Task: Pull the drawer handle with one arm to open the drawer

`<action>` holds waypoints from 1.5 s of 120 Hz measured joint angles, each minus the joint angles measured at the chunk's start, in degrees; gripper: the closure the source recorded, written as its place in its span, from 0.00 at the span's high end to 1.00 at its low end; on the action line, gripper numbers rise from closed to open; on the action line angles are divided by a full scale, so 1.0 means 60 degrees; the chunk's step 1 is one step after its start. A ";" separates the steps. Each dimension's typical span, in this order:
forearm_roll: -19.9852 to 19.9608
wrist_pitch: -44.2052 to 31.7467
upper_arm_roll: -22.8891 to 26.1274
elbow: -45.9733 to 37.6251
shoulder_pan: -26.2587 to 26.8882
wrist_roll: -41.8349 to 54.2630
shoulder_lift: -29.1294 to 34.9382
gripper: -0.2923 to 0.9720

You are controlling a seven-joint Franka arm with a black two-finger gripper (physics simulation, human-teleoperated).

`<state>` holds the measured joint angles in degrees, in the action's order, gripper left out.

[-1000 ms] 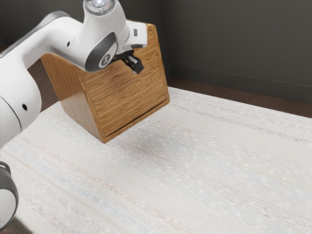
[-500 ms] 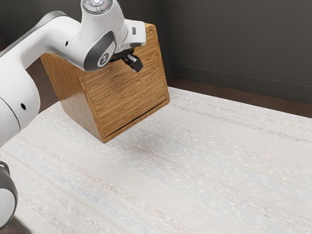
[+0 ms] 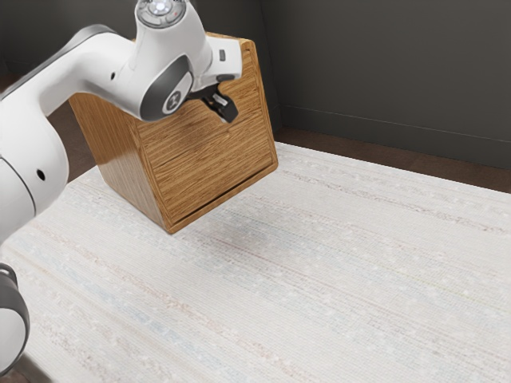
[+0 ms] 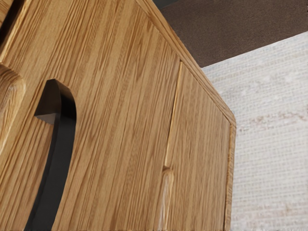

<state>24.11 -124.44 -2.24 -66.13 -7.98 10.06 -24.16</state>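
wooden drawer box (image 3: 204,159): one, upper left of the frame | white robot arm (image 3: 72,72): one, coming in from the left edge | black gripper (image 3: 225,110): one, at the top of the box front | pale table (image 3: 335,271): one, across the bottom

Our gripper (image 3: 221,104) before upper front of drawer cabinet (image 3: 200,163). Cabinet on table (image 3: 335,271), at exterior view's left rear. Table spreads rightward; wall (image 3: 383,56) behind it.

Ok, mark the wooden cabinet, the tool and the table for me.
wooden cabinet (image 3: 204,163): exterior view, its front panel.
tool (image 3: 225,110): exterior view, its black tip.
table (image 3: 343,263): exterior view, bare pale top.
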 joint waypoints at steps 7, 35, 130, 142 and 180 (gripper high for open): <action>-0.0024 -0.0005 -0.0006 -0.0011 0.0007 -0.0002 0.0054 0.77; 0.0011 0.0018 -0.0017 0.0041 0.0038 -0.0004 0.0116 0.77; -0.0065 -0.0588 -0.0048 -0.0048 -0.0090 0.0066 0.0028 0.77; -0.0085 -0.0592 -0.0058 -0.0146 -0.0092 0.0065 0.0021 0.77; -0.0147 -0.0400 -0.0073 -0.0223 0.0012 -0.0005 0.0052 0.81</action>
<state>23.23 -126.85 -2.68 -67.47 -7.91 10.03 -23.84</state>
